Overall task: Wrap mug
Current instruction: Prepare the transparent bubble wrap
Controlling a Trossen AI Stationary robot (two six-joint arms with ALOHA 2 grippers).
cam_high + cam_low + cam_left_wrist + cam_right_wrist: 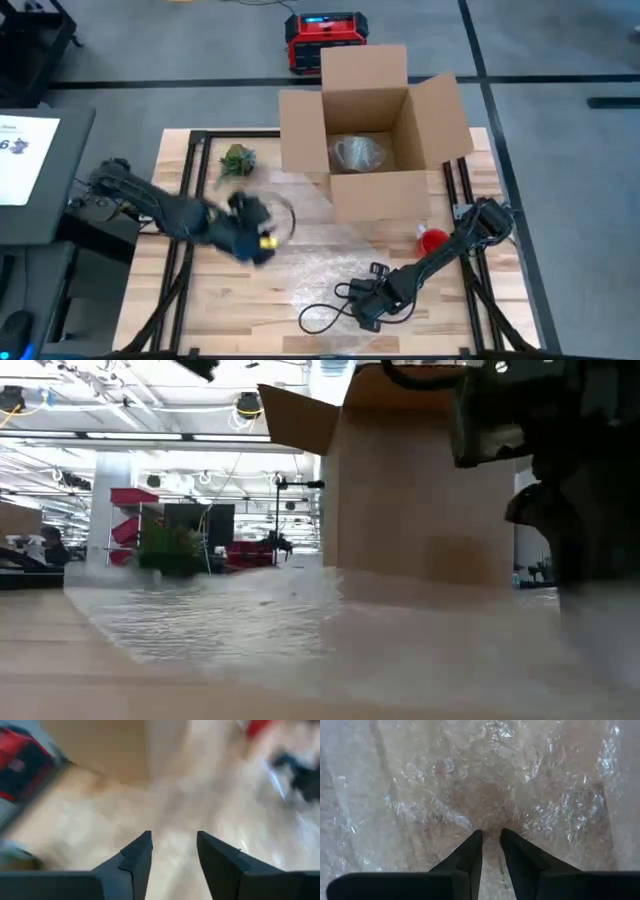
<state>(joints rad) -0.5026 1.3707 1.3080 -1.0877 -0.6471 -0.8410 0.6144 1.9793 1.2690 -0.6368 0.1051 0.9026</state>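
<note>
A wrapped bundle, probably the mug (357,153), already lies inside the cardboard box (372,190). In front of the box, the right gripper (491,838) hovers over the bubble wrap sheet (485,785) with narrow jaws. The left gripper (173,851), open and empty, hovers left of the box. Next it should lift the sheet.

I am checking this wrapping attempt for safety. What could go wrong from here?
1. The right gripper has its jaws nearly closed low over the bubble wrap; it may tear or drag the sheet.
2. A wrapped item already sits in the cardboard box, and the sheet reaches the box front, so a pull could nudge the box.
3. The left gripper, jaws open and empty, is blurred above the table near the sheet; it might crumple the sheet.
</note>
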